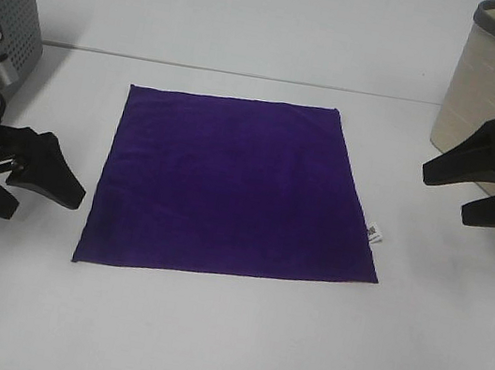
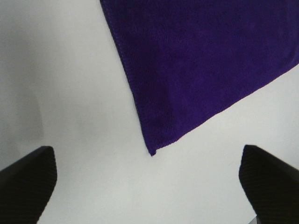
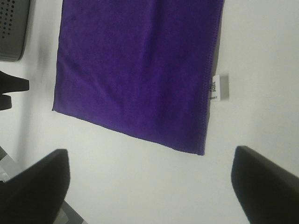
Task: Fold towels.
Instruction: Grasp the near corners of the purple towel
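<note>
A purple towel point(image 1: 233, 187) lies flat and unfolded in the middle of the white table, with a small white tag point(image 1: 374, 233) at its right edge. My left gripper point(image 1: 45, 189) is open and empty, left of the towel's near left corner point(image 2: 151, 152). My right gripper point(image 1: 447, 188) is open and empty, right of the towel and above the table. The towel point(image 3: 135, 65) and its tag point(image 3: 218, 87) also show in the right wrist view.
A grey perforated basket point(image 1: 2, 2) stands at the back left. A beige bin point(image 1: 493, 84) stands at the back right, close behind my right arm. The white table point(image 1: 221, 342) runs in front of the towel.
</note>
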Controlling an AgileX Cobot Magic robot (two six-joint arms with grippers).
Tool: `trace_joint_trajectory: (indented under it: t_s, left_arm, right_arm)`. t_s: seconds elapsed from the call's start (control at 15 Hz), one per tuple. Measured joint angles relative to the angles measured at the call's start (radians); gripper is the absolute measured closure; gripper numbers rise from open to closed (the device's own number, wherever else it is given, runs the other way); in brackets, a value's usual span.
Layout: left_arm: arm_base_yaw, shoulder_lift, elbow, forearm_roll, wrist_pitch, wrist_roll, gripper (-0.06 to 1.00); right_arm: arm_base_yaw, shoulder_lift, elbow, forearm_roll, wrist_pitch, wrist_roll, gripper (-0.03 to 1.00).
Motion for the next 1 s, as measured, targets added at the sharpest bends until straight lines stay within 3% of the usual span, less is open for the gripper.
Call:
trace_joint_trajectory:
  t_s: [0.53, 1.0]
  left_arm:
    - [0.0, 0.0, 0.0, 0.0, -0.009, -0.048, -0.04]
    - [0.0, 0.014, 0.0, 0.0, -0.062, -0.074, -0.04]
  right_arm:
    - [0.012, 0.008, 0.0, 0.008, -0.04, 0.028, 0.08]
    - [0.047, 0.34, -0.121, -0.053, -0.036, 0.033, 0.14]
